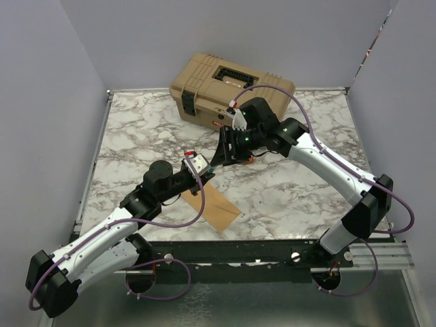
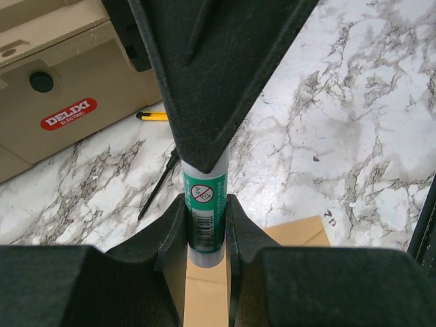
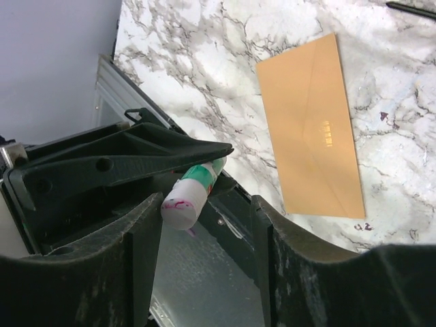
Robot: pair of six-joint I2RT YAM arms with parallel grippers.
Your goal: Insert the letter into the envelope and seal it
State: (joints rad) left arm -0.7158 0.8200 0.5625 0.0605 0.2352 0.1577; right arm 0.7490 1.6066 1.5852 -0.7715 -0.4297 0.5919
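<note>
The brown envelope (image 1: pixel 218 208) lies flat on the marble near the front edge, flap side up with its V creases showing in the right wrist view (image 3: pixel 310 129). No letter is in view. My left gripper (image 1: pixel 204 174) is above the envelope's far end and is shut on a green and white glue stick (image 2: pixel 204 204). My right gripper (image 1: pixel 219 158) meets it from the far side. Its jaws stand open on either side of the stick's white end (image 3: pixel 185 201), with gaps showing. The envelope also shows under the left fingers (image 2: pixel 300 231).
A tan toolbox (image 1: pixel 228 88) stands at the back middle and shows close in the left wrist view (image 2: pixel 54 102). A black pen (image 2: pixel 155 185) and a yellow-handled tool (image 2: pixel 153 116) lie on the marble by it. The metal front rail (image 1: pixel 272 252) runs below the envelope.
</note>
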